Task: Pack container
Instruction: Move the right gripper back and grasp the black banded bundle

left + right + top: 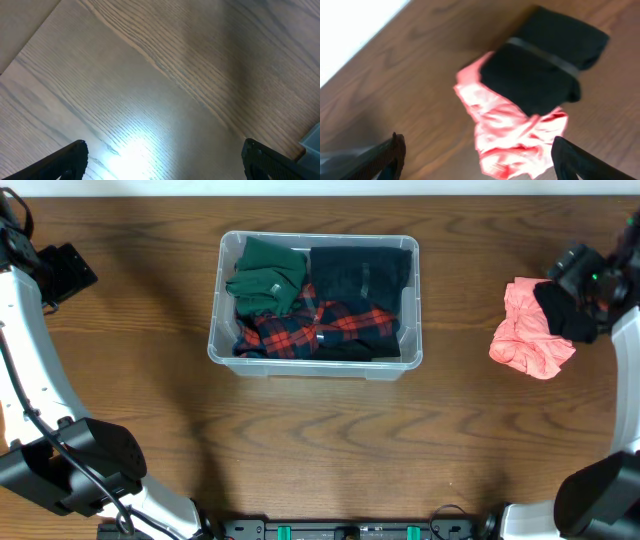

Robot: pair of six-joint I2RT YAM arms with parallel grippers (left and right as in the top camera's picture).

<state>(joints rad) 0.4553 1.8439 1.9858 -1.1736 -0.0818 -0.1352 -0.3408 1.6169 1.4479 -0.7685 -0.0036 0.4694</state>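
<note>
The clear container (310,368) sits mid-table (330,450), packed with a green garment (268,275), a dark folded garment (362,275) and a red plaid shirt (320,325). Well right of the container there's a pink garment (510,135) with a black folded cloth (540,70) lying on it. The right gripper (480,160) hangs over that pile, fingers spread wide, holding nothing. Far left of the container, the left gripper (165,157) is spread too, over bare wood.

Container (300,368) centred on table (450,450), folded clothes (330,300) inside, crumpled garment (525,345) well right, folded cloth (558,312) atop it
</note>
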